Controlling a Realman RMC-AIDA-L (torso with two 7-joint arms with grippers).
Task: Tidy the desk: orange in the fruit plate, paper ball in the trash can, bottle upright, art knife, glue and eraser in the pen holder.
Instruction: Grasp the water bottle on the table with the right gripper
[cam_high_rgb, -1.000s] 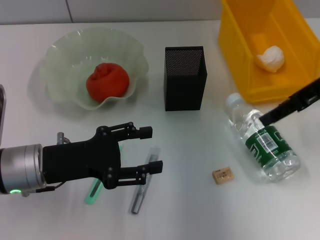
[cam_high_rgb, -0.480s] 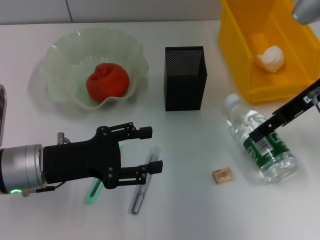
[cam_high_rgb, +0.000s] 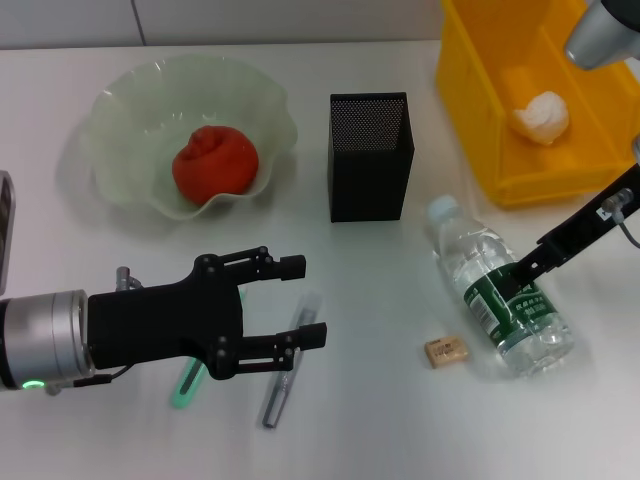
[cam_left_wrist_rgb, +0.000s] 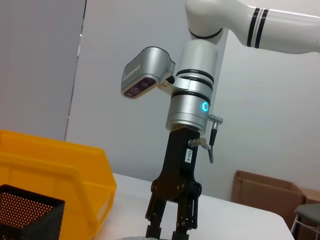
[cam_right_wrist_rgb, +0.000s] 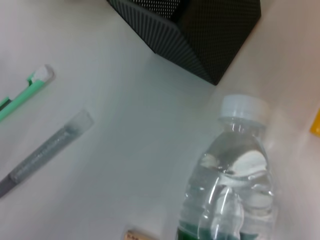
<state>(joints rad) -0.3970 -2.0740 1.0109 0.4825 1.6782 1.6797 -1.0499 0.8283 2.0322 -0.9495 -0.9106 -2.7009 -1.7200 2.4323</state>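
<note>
White desk (cam_high_rgb: 400, 420) fills the head view. At right of centre the right gripper (cam_high_rgb: 520, 275) reaches in from the right edge, its dark fingers closed on the green-labelled middle of the bottle (cam_high_rgb: 495, 288). That bottle lies tilted on the desk, cap toward the upper left; the right wrist view shows its cap and clear shoulder (cam_right_wrist_rgb: 235, 150). Just left of the bottle's base lies the eraser (cam_high_rgb: 445, 350). Above it stands the pen holder (cam_high_rgb: 369, 157), and the trash can (cam_high_rgb: 500, 140) at upper right contains the paper ball (cam_high_rgb: 541, 115). At lower left the left gripper (cam_high_rgb: 298, 300) hovers with fingers spread wide, holding nothing, over the glue (cam_high_rgb: 285, 375) and art knife (cam_high_rgb: 188, 385). The orange (cam_high_rgb: 215, 160) sits in the fruit plate (cam_high_rgb: 120, 110) at upper left.
</note>
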